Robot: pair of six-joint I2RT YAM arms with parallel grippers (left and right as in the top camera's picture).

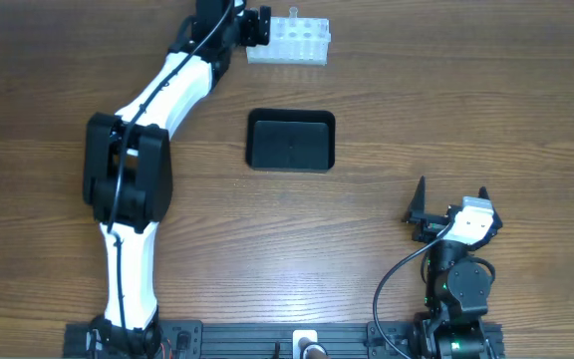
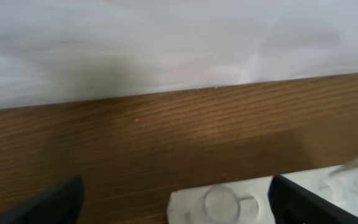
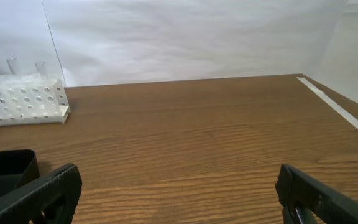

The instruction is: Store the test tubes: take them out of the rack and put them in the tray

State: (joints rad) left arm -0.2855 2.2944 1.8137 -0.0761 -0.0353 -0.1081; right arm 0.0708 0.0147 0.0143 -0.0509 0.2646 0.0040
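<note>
**Rack at the Back, Tray Before It**

The rack (image 1: 288, 42) stood at the far edge of the surface (image 1: 486, 110), test tubes (image 1: 294, 14) in it. The tray (image 1: 290, 141) lay before it. The left gripper (image 1: 254, 28) was at the rack's left end, the right gripper (image 1: 451, 204) well apart at the near right.

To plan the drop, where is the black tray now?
In the top view the tray lies near the middle of the table, just below the rack.

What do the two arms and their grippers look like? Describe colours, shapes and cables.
The left arm has white rounded links and black joints, with a black cable along it; the left gripper is black. The right arm is black with a white wrist block, green lights and a looping black cable; the right gripper has black pointed fingers.
</note>
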